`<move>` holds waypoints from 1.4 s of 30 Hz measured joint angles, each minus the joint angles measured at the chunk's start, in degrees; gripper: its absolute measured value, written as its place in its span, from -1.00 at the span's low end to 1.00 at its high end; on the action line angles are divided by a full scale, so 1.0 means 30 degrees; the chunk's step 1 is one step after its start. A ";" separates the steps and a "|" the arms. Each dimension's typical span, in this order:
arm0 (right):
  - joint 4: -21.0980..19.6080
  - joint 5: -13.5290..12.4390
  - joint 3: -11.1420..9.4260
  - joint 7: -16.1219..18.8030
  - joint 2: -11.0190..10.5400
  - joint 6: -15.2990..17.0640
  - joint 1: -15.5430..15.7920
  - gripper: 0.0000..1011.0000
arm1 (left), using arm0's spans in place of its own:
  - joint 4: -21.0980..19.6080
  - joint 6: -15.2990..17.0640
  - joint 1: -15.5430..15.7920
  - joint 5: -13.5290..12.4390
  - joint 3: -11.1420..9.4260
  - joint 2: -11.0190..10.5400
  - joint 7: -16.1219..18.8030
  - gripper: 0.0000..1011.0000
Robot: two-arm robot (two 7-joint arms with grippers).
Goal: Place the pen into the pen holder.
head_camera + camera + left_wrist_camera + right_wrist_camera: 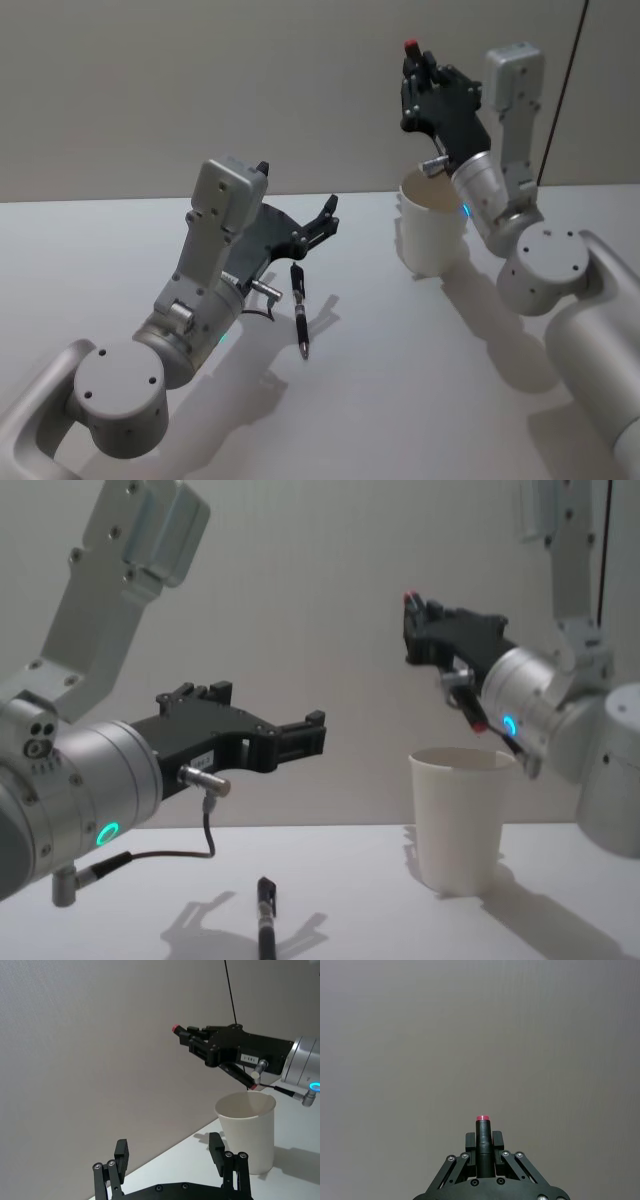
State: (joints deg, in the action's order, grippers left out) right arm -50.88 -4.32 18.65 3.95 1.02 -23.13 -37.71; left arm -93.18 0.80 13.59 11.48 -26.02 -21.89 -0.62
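One tapered white paper cup with a rolled rim [432, 238] stands on the one white table [420, 400]. There are two pens: a slim black pen with a red end cap [482, 1132] above the cup, and a slim black pen [299, 310] with grey bands lying to the cup's left. There are two black grippers: the right gripper [483, 1138], clamped on the red-capped pen above the cup, and the left gripper [169, 1145], fingers spread, to the cup's left.

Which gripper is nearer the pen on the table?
Left: the left gripper hangs open above the pen; the right gripper holds a red-tipped pen over the white cup.
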 joint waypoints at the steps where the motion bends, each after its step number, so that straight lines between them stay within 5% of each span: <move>1: 0.0255 0.0024 0.0005 -0.0019 0.0032 -0.0140 -0.0069 -0.63 | 0.0001 0.0000 0.0000 0.0000 0.0001 0.0000 -0.0001 0.98; 16: 0.5729 0.0451 -0.0088 -0.0203 0.0733 -0.3121 -0.1839 -0.63 | 0.0001 0.0000 0.0000 0.0001 0.0001 0.0000 0.0000 0.98; 32: 0.7821 0.0530 -0.0166 -0.0089 0.1008 -0.4305 -0.2556 -0.64 | 0.0001 0.0000 -0.0001 0.0000 0.0001 0.0000 0.0000 0.98; 42: 0.8271 0.0547 -0.0187 -0.0064 0.1067 -0.4548 -0.2712 0.00 | 0.0001 0.0000 0.0000 0.0000 0.0000 0.0000 -0.0001 0.98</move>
State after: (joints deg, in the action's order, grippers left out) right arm -26.07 -2.68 18.08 3.76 4.22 -36.78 -45.85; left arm -93.17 0.80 13.59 11.48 -26.02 -21.90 -0.63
